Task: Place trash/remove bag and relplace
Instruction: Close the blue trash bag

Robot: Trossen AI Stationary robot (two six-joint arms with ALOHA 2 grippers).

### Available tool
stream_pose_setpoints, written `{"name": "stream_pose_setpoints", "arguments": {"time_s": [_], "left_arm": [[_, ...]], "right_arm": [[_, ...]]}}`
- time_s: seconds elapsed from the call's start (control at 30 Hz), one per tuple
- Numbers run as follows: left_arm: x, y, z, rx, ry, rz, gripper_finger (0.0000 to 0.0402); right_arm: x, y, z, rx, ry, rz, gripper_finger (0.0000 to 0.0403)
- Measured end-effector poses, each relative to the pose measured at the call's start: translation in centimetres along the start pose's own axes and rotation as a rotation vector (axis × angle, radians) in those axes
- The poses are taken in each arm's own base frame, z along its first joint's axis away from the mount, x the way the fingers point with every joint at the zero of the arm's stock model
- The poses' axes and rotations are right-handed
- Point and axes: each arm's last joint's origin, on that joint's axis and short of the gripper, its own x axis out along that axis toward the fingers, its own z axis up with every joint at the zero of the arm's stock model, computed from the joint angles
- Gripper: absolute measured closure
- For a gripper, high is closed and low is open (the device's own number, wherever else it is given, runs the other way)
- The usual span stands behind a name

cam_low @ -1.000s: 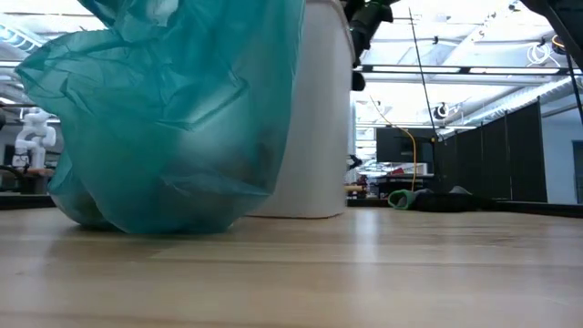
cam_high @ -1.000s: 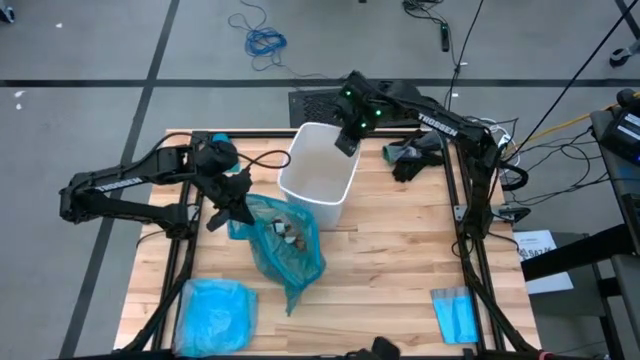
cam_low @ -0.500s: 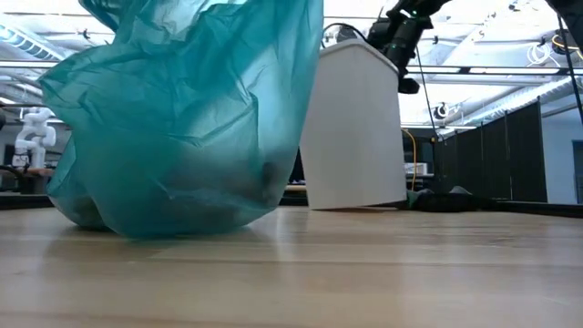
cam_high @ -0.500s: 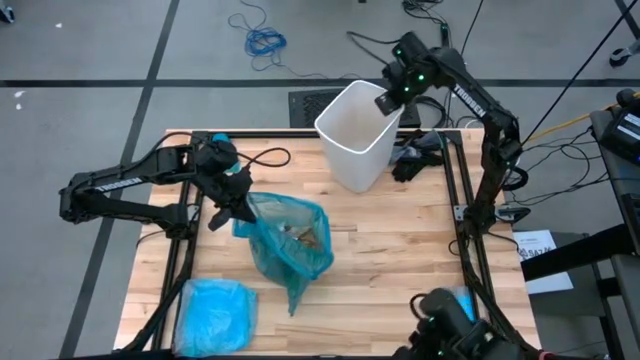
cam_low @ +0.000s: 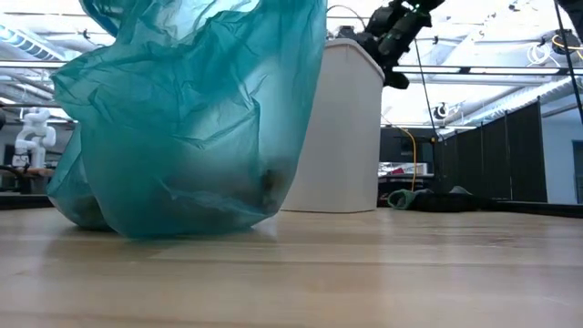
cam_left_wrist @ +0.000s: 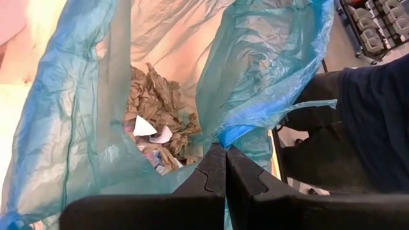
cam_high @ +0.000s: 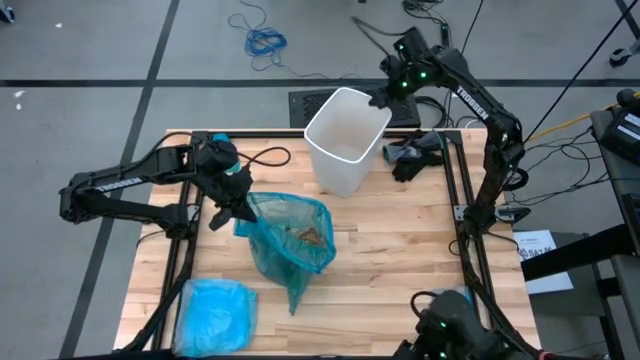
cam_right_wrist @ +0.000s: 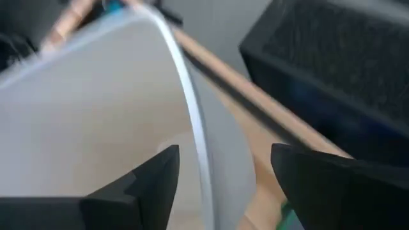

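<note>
Right pincer just let go of white bin, fingers now spread astride its far rim; bin upright near surface back edge; left pincer clamped on bag mouth beside bin, trash inside; open wood right of bin.

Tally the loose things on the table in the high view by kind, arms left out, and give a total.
Teal-green bag holding trash: 1
Paler sky-blue bag: 1
White bin: 1
Dark cloth bundle: 1
Small blue pad: 1
Total: 5
</note>
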Motion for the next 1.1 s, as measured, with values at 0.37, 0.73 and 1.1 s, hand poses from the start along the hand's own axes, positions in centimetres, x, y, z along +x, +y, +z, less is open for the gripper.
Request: {"name": "stream_pose_setpoints", "arguments": {"time_s": [0.37,0.73,1.1], "left_arm": [[0.0,0.0,0.1,-0.016,-0.012,0.011,0.0402],[0.0,0.0,0.8,-0.036,-0.069,0.017,0.0402],[0.1,0.4,-0.7,-0.32,0.061,0.089,0.0402]], "right_arm": [[-7.7,13.8,-4.8,-0.275,-0.212,0.346,0.0206],[-1.4,16.5,-17.6,0.027,-0.183,0.56,0.026],[5.9,14.0,-24.5,0.208,-0.133,0.532,0.0273]]}}
